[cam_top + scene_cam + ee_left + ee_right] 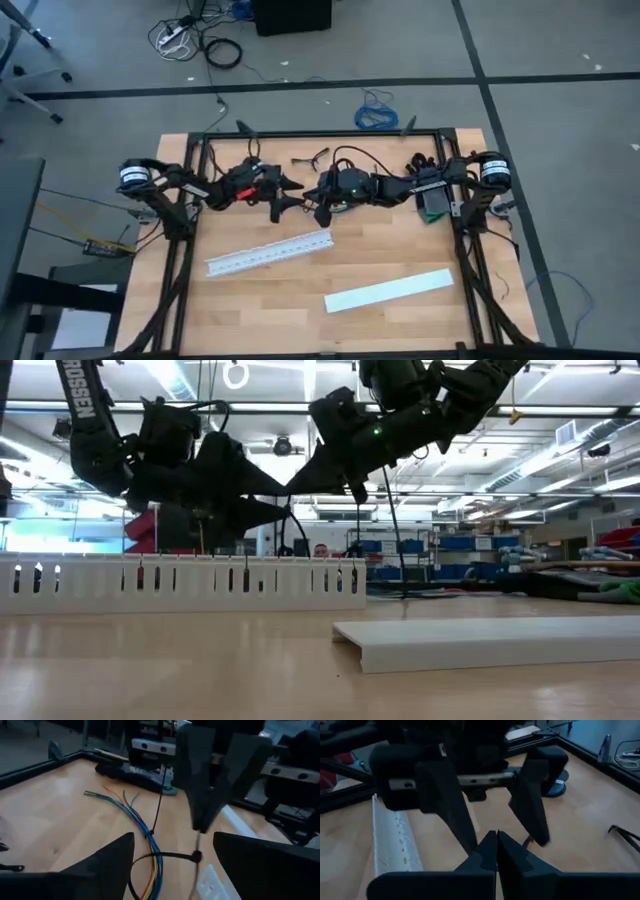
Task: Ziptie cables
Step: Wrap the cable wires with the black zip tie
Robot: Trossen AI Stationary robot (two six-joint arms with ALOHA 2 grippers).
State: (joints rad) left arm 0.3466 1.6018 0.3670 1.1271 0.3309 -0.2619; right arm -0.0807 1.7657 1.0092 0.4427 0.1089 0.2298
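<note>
The cables (135, 815), a bunch of thin wires with blue the plainest, lie on the wooden table. A black zip tie (165, 856) loops around them, with its head (196, 856) beside the bunch. A smaller tie (149, 834) sits farther along, its thin tail standing up. My left gripper (173, 840) (285, 192) hovers open over the bunch, one finger on either side, touching nothing. My right gripper (496, 840) (322, 212) is shut, its tips (200, 822) pointing down just above the zip tie's head. My right gripper pinches the zip tie's thin strap (198, 840) between its two shut fingertips, just above the head. The fingers come from above, pointing down. The strap runs straight down from the tips to the head, and the loop lies around the cables on the table.
A white slotted strip (268, 254) lies near the table's middle, a flat white cover (388, 290) nearer the front right. Small cutters (311, 157) lie by the far edge. A black frame (330, 134) borders the table. A blue coiled cable (376, 115) lies on the floor beyond.
</note>
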